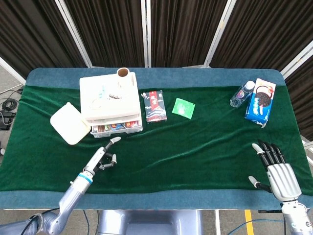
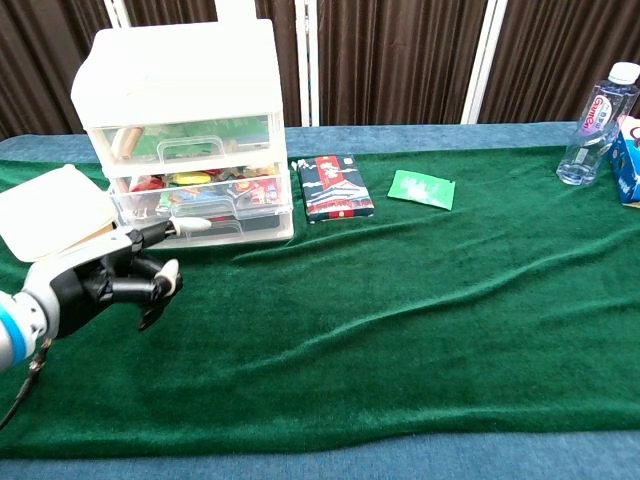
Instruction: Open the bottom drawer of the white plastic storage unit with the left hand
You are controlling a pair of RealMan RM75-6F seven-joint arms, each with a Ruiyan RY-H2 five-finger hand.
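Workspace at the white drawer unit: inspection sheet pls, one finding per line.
Surface: green velvet cloth over a blue-edged table, wrinkled.
Job's things: white plastic three-drawer storage unit; bottom drawer looks shut or barely out.
Clutter: white square lid left of unit; cardboard tube on top of it; dark snack packet; green sachet; clear water bottle; blue cookie box.
Hands: left hand apart from the unit, one finger pointing at the drawer, holding nothing; right hand flat, fingers spread, near the table's right front corner.
Cables: black cables on floor, far left.
Surroundings: dark curtains.
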